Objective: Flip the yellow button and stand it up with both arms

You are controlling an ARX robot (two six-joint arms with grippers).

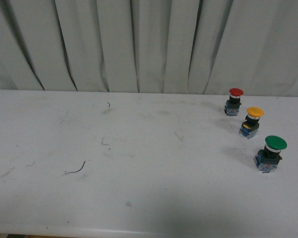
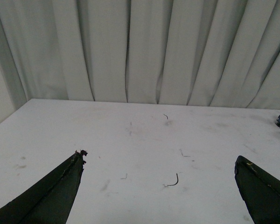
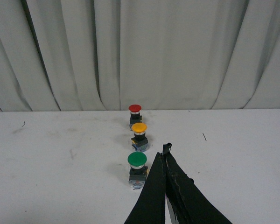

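one yellow button (image 1: 252, 122), one red button (image 1: 234, 101), one green button (image 1: 270, 153), two end effectors

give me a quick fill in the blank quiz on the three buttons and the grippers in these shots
1. The yellow button stands between the green button and the ____ button.
2. All three buttons stand with their caps facing ____.
3. The left gripper has its fingers ____.
4. The right gripper has its fingers closed and holds ____.

Missing words: red; up; open (spread apart); nothing
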